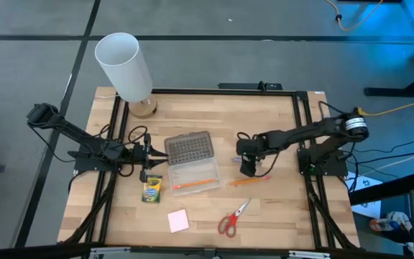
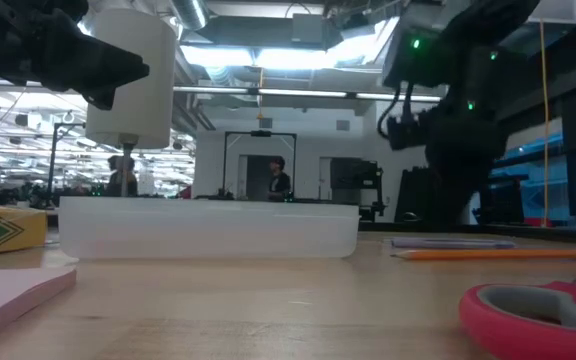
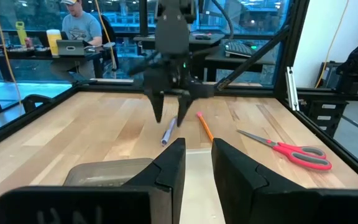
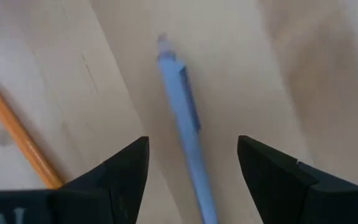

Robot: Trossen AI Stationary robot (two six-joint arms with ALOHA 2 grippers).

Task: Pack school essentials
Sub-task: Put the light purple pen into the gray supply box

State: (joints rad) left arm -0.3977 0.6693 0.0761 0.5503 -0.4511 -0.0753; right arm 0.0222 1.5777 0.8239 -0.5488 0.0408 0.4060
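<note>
My right gripper (image 1: pixel 251 167) hangs open over the blue pen (image 4: pixel 188 130), which lies flat on the table with one finger on either side, not touching it. An orange pencil (image 1: pixel 250 180) lies beside the pen and also shows in the right wrist view (image 4: pixel 20 142). The red-handled scissors (image 1: pixel 232 218), the pink sticky-note pad (image 1: pixel 178 220) and the green-and-yellow crayon box (image 1: pixel 152 188) lie near the front edge. My left gripper (image 3: pixel 197 155) is open and empty at the left end of the clear case (image 1: pixel 195 175). A thin orange stick (image 1: pixel 196 185) lies in the case.
The case's grey dotted lid (image 1: pixel 189 147) lies at the case's far side. A tall white cylinder (image 1: pixel 124 65) stands on a wooden base at the far left corner. Black frame rails (image 1: pixel 304 129) run along the table's sides. People sit in the room beyond.
</note>
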